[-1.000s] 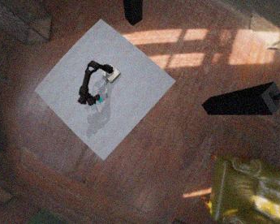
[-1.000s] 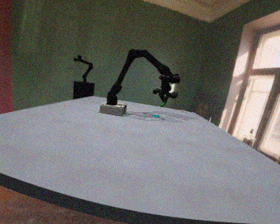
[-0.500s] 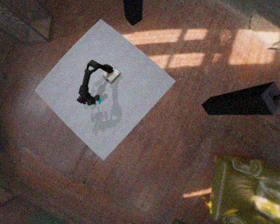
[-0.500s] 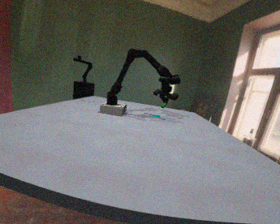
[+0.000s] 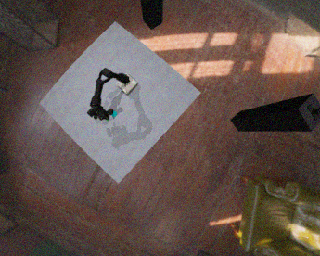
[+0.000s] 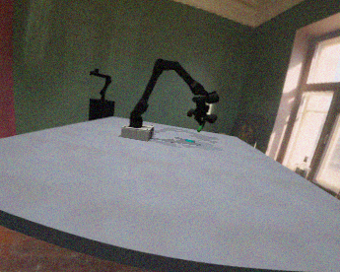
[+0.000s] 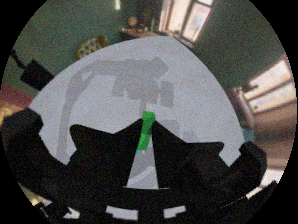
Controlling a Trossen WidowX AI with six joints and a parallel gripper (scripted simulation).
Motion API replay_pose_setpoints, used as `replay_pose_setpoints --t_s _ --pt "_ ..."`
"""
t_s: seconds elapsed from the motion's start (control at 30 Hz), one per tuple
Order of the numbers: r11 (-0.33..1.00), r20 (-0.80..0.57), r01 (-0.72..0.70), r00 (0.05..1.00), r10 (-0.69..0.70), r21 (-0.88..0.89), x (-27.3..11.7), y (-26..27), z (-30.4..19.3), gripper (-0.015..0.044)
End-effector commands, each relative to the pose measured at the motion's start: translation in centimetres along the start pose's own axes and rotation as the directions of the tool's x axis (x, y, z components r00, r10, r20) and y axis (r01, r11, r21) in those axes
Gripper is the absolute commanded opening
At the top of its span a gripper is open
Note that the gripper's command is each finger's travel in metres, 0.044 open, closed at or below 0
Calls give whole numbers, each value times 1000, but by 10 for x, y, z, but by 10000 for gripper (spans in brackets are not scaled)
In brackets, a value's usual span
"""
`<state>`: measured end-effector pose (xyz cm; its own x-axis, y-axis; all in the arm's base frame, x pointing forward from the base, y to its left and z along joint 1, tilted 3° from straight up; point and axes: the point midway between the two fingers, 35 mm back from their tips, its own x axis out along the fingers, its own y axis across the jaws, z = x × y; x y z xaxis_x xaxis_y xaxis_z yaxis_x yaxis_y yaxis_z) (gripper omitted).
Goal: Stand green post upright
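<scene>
Holding the green post (image 6: 200, 128) (image 7: 145, 131) aloft in the gripper (image 5: 109, 115) (image 6: 201, 124) (image 7: 147, 121), near the cyan circle (image 5: 114, 114) (image 6: 189, 141), seemingly tilted (hard to judge so small). Could topple or land outside if released leaning or off-centre.

The gripper (image 6: 202, 121) holds the green post (image 6: 200, 127) tilted above the bench (image 6: 151, 187), near the cyan circle (image 6: 190, 141).

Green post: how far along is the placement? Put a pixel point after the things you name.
Done: the post (image 6: 200, 128) (image 7: 146, 131) is gripped, off the table (image 6: 161, 197).
In hand: the gripper (image 6: 201, 124) (image 7: 147, 121) holds it in the air, near but not on the cyan circle (image 5: 114, 114) (image 6: 189, 141).
Left: stand it upright there, release, withdraw.
</scene>
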<state>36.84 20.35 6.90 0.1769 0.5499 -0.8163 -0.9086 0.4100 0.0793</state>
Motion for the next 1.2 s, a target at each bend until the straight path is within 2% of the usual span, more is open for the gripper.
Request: replay_pose_setpoints --t_s 0.0,1.17 --pt "1000 27 -6 1000 6 12 1 0 -1 23" --pt "999 259 -28 966 20 30 -1 -9 -3 23"
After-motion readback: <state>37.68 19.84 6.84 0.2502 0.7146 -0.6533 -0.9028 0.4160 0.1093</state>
